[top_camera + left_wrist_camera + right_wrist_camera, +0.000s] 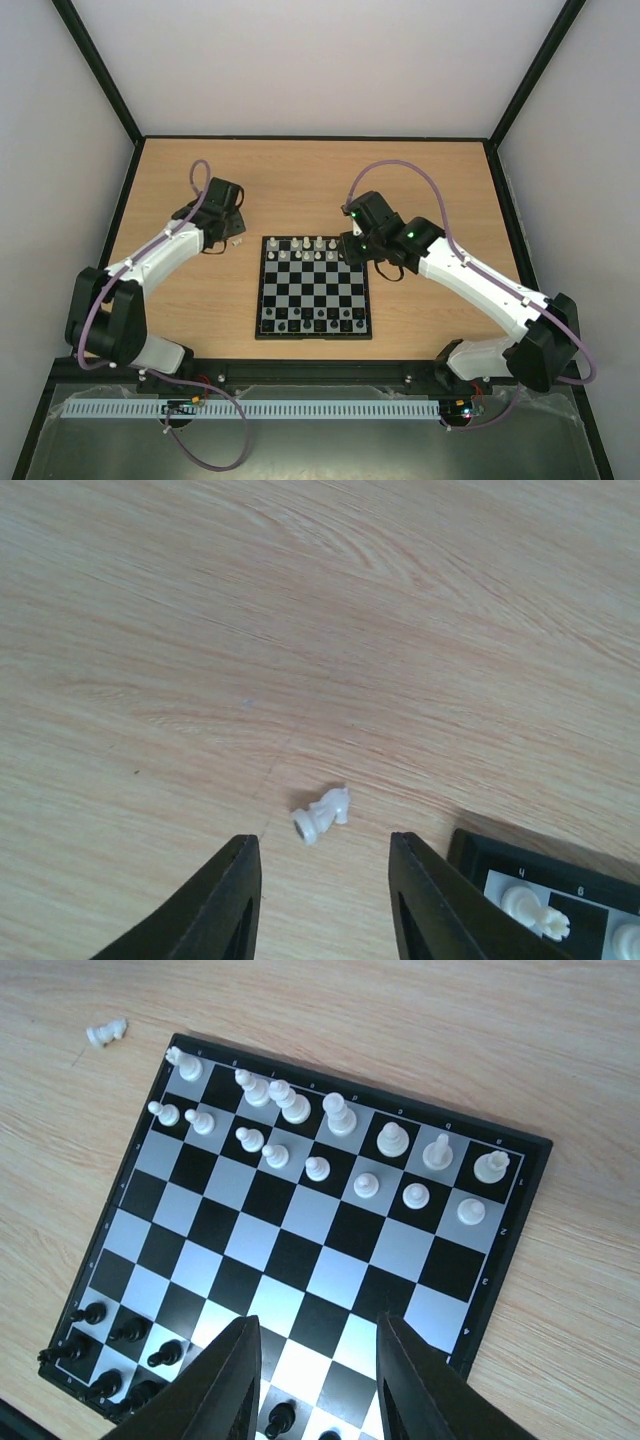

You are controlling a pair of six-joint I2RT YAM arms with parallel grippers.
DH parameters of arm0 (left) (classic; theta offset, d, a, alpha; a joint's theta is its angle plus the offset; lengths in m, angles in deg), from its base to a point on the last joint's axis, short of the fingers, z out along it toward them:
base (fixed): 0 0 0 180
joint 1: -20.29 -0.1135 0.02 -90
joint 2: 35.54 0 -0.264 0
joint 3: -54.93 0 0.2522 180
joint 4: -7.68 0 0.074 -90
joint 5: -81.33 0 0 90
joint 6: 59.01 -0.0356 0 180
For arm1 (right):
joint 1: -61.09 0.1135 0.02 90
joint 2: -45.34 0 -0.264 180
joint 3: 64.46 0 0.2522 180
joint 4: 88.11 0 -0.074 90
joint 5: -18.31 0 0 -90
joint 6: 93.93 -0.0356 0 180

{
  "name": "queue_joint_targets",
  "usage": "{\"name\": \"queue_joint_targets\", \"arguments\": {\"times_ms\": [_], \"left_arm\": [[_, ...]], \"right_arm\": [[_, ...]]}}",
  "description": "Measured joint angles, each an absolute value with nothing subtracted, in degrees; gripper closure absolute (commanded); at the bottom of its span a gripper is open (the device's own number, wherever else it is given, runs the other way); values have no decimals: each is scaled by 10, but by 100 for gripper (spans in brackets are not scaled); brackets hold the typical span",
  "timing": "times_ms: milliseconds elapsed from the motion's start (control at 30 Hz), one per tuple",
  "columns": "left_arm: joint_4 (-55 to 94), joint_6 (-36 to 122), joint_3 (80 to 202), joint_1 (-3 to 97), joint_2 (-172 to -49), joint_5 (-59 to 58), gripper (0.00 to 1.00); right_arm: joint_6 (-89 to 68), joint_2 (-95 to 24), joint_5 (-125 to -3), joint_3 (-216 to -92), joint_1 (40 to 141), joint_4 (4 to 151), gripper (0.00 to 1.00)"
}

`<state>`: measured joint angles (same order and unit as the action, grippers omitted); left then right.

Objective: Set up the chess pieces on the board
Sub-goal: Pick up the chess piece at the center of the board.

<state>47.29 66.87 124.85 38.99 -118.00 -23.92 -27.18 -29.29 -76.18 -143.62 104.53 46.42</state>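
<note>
Both pairs empty: left jaws spread, a toppled white piece point(322, 816) on the table point(300, 630) just ahead of their gap; right jaws spread above the board point(300, 1250), other pieces point(340, 1115) beyond.

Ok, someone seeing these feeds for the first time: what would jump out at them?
First the black and light-grey checkered chessboard in the middle of the wooden table, with tiny whitish chess pieces lined along its far side and tiny black pieces along its near side. Then the one stray whitish piece, lying on its side on the wood just off the board's far left corner, right ahead of the open left gripper.
</note>
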Motion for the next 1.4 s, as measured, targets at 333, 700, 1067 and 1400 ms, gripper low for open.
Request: {"name": "queue_joint_targets", "arguments": {"times_ms": [333,700,1067,1400], "left_arm": [[403,689,1206,383,-1254,-209,48],[315,673,1126,380,-1227,-214,29],[273,660,1124,360,-1265,-219,50],[249,650,1106,360,-1272,-211,51]], "right_arm": [[-264,-300,-742,-1436,1045,472,67],[-259,-301,-729,-1428,1045,478,67],[-258,-306,-727,-1425,1045,480,67],[-258,-312,-728,-1423,1045,481,67]]}}
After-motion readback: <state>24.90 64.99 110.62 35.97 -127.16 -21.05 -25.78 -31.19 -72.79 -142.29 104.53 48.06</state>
